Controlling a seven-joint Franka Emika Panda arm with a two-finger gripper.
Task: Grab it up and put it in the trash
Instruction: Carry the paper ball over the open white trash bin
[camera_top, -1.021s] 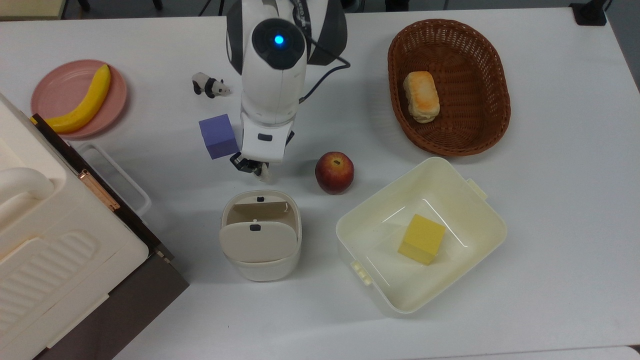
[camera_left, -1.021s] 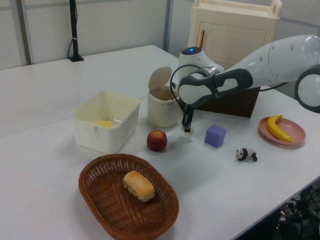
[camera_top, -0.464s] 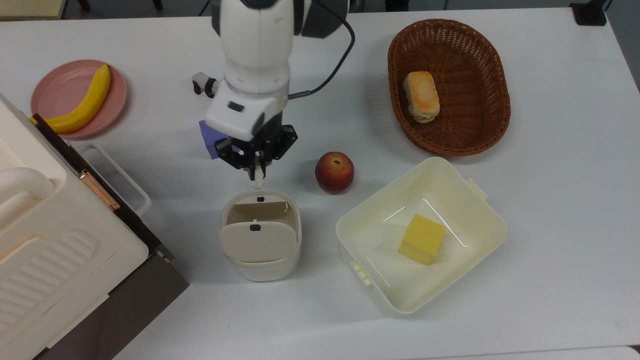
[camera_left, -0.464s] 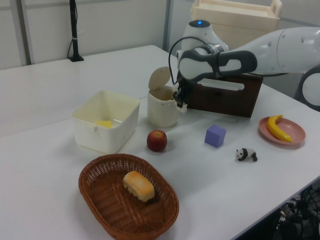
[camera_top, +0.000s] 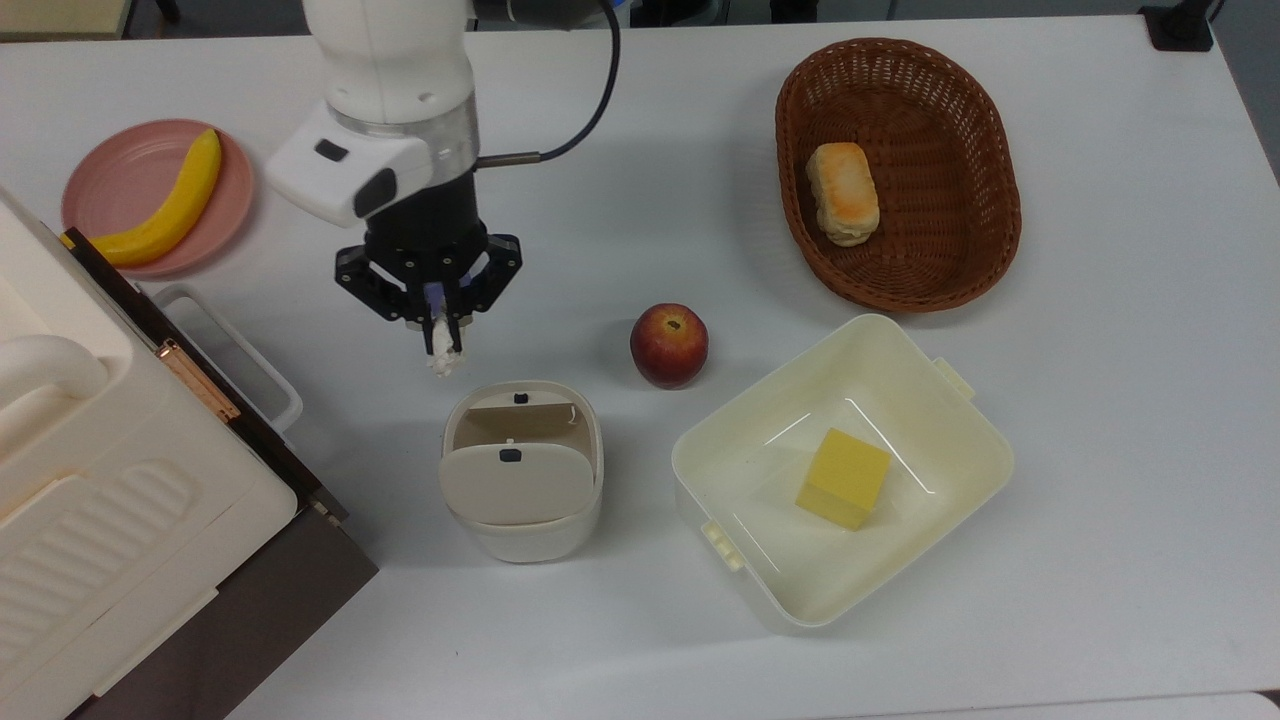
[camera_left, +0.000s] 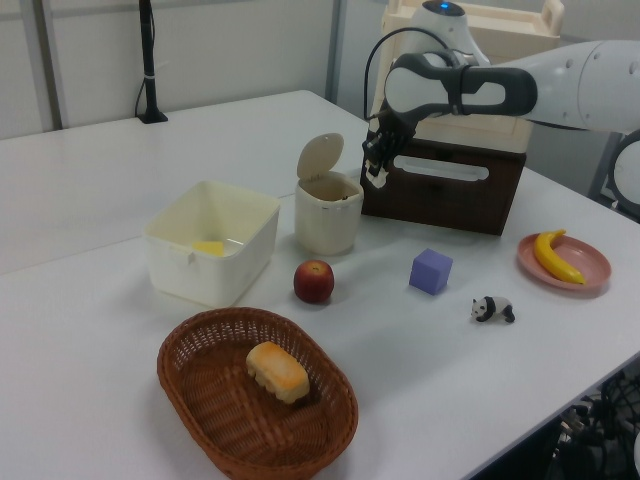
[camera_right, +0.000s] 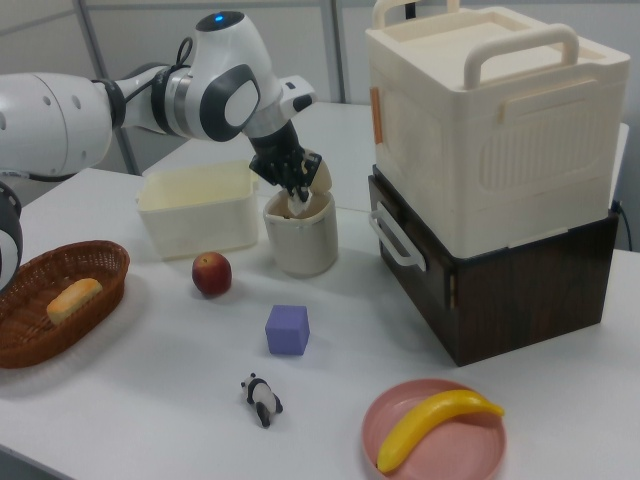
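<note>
A: The jaws are clenched on the paper wad (camera_top: 441, 358), which hangs white and lumpy from the tips of the gripper (camera_top: 437, 331).

B: Where does that put the wad against the trash bin (camera_top: 521, 470)?

A: Raised off the table (camera_top: 640, 640). In the top view it sits just past the bin's far rim, toward the top view's left corner of it. In the left view the gripper (camera_left: 377, 170) holds the wad (camera_left: 378, 181) above rim height, off to the left view's right of the bin (camera_left: 327, 212). In the right view the wad (camera_right: 296, 206) appears right over the opening of the bin (camera_right: 300, 234), with the gripper (camera_right: 297, 193) above it.

B: And the bin's flap?

A: The beige flap (camera_top: 512, 483) stands tipped up, leaving the mouth open.

B: What else lies around the bin?

A: The apple (camera_top: 669, 345) stands near it, on the top view's right and a little farther back. The square cream tub (camera_top: 960, 430) with a yellow block (camera_top: 843, 478) inside sits beside the bin on that same side. The brown basket (camera_top: 985, 190) with a bread roll (camera_top: 843, 193) is just beyond the tub. On the bin's other side in the top view is the big cream appliance (camera_top: 90, 520), and past that the pink plate (camera_top: 115, 160) carrying a banana (camera_top: 168, 205). In the left view the purple cube (camera_left: 431, 271) and the panda figurine (camera_left: 493, 309) sit well apart from the bin.
</note>
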